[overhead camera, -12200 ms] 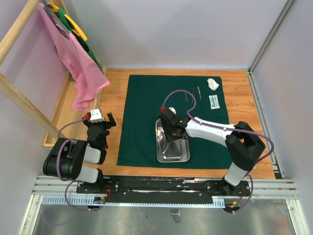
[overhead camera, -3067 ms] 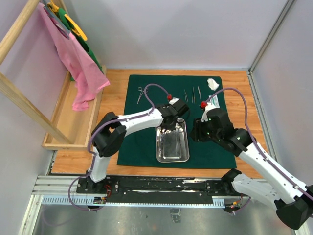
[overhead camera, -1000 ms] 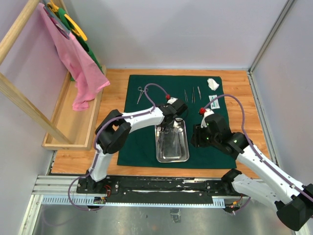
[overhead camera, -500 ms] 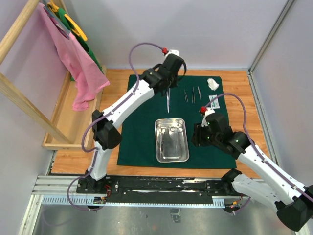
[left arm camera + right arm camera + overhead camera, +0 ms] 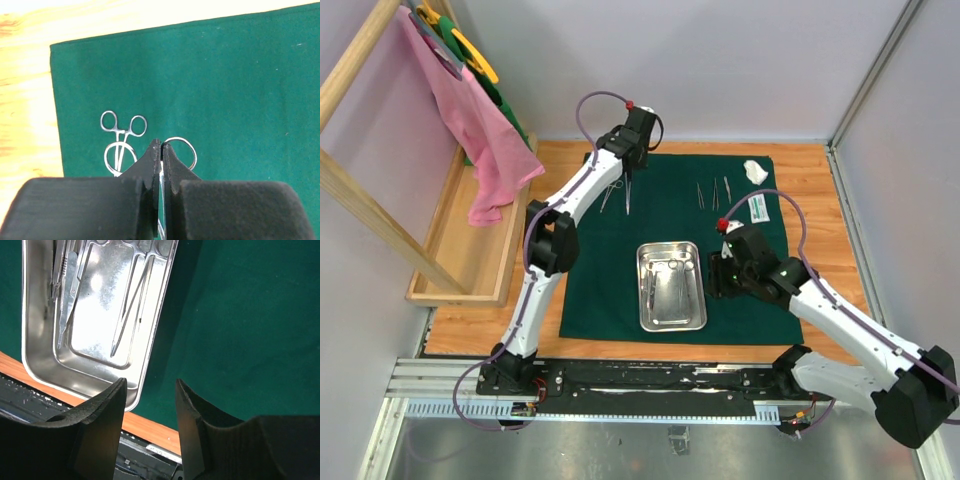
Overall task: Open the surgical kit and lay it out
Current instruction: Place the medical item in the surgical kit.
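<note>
your left gripper (image 5: 161, 150) is pinched tight on ring-handled forceps (image 5: 628, 195) at the upper left of the green cloth (image 5: 620, 270), just beside a second pair (image 5: 122, 134) lying there, while your right gripper (image 5: 150, 385) hangs half open over the cloth, right of the steel tray (image 5: 672, 325) at mid-frame.

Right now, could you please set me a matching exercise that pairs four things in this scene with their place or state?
Things:
1. white gauze wad
2. steel tray
3. left fingers
4. right fingers

Places or states:
A. open and empty, over the cloth beside the tray's right rim
B. at the far right corner of the green cloth
C. shut on a thin ring-handled steel instrument
D. on the near middle of the cloth, with instruments lying inside

Pairs: 1-B; 2-D; 3-C; 4-A
</note>
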Controlling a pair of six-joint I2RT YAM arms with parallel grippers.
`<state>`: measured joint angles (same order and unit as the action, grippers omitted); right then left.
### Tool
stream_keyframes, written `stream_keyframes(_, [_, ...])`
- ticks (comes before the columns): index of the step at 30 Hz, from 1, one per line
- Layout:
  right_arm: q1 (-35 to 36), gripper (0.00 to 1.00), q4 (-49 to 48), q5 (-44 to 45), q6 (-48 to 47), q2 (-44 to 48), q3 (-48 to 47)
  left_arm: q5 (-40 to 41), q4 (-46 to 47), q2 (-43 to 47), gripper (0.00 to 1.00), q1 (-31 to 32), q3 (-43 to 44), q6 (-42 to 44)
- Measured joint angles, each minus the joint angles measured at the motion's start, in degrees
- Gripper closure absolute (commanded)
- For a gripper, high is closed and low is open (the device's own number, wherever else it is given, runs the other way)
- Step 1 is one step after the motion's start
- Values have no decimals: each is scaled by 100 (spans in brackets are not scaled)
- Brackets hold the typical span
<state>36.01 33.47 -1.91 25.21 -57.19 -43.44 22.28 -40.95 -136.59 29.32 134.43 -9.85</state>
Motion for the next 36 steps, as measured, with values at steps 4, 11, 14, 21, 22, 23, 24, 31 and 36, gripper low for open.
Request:
stream_keyframes(4, [0,56,-175,-4,-7,-323,0,-195,275,-232,100,-13,0,160])
stream_keyframes(11, [0,56,-459,-59,-20,-772,0,-352,719,-511,100,2,-166,210])
stream_keyframes(14, [0,56,-549,-92,-24,-824,0,-352,828,-597,100,-13,-310,203])
stream_keyframes(21, [-2,56,-688,-173,-37,-898,2,-376,1115,-966,71,-70,-313,208])
stream_keyframes(22, [-2,56,-699,-177,-39,-909,2,-382,1150,-986,64,-70,-323,238])
stream_keyframes(23, [-2,56,-713,-190,-44,-918,2,-385,1191,-997,58,-70,-343,238])
stream_keyframes(24, [-4,56,-721,-208,-50,-927,2,-385,1235,-999,52,-72,-363,227])
stream_keyframes(31, [-4,57,-789,-273,-66,-929,2,-376,1401,-994,40,-74,-365,251])
stream_keyframes(36, [-7,56,-754,-269,-76,-776,2,-540,1226,-564,40,-55,-688,42])
